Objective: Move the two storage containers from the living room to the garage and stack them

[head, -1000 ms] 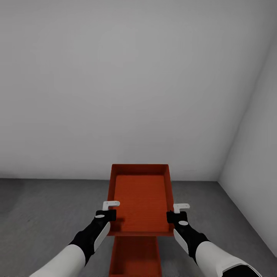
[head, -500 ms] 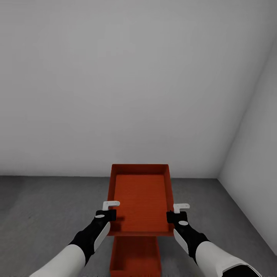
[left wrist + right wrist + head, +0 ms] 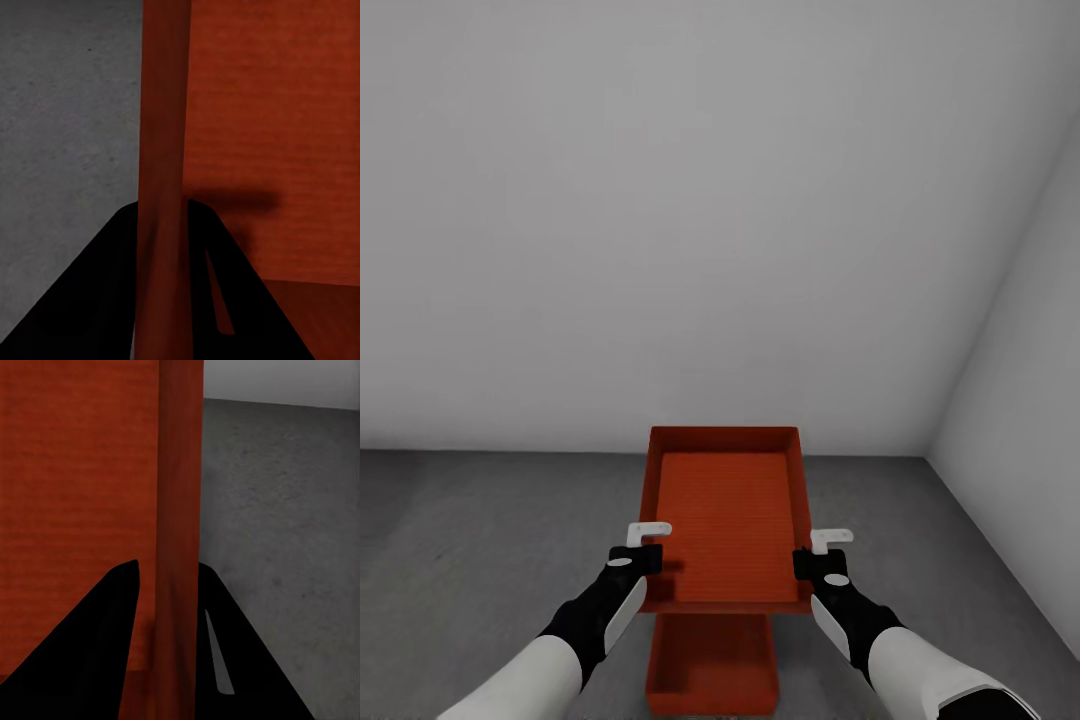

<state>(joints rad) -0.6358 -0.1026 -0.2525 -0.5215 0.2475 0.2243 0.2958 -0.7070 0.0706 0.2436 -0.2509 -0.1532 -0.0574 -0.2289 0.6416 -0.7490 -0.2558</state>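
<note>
Here the orange-red container [image 3: 725, 515] is lidless, rectangular, with low walls.

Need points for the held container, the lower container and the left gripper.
held container [image 3: 725, 515]: head view, on its ribbed inside bottom.
lower container [image 3: 710, 655]: head view, on its inside bottom, below the held one.
left gripper [image 3: 161, 232]: left wrist view, on the container wall between the black fingers.

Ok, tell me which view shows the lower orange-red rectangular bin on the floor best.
Head view: the lower orange-red rectangular bin sits on the grey concrete floor, beneath the held bin. The wrist views show walls of the held bin.
</note>
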